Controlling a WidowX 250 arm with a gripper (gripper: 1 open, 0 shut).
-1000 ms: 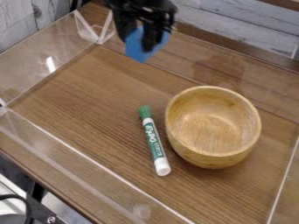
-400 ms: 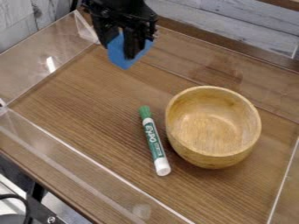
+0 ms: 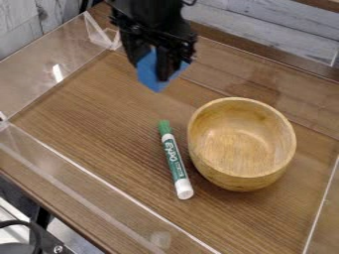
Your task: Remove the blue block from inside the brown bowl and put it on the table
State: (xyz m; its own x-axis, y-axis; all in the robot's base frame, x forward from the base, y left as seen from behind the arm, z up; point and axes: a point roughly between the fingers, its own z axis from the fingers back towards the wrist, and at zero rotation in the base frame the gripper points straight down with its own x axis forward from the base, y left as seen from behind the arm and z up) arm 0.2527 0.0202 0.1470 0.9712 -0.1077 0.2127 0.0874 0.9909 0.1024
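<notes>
Since a second ago the gripper has swung sideways above the far part of the table, drifting left and then back toward the middle, carrying the blue block with it; the brown bowl and the green-and-white marker have not shifted. Its jaws are closed on the blue block, which hangs between the dark fingers above the wood, well apart from the bowl, whose inside is bare. So the lifting-out looks done and the setting-down is the step in hand. To do it well, the arm should probably come straight down over the bare stretch of tabletop left of the bowl and beyond the marker, keep the block level, and let go only when its underside is on or just above the surface, so that it neither drops nor tumbles against the clear wall. How high the block hangs cannot be told from this single view. The arm is cut off by the top edge, and the fingers cover the block's upper part.
</notes>
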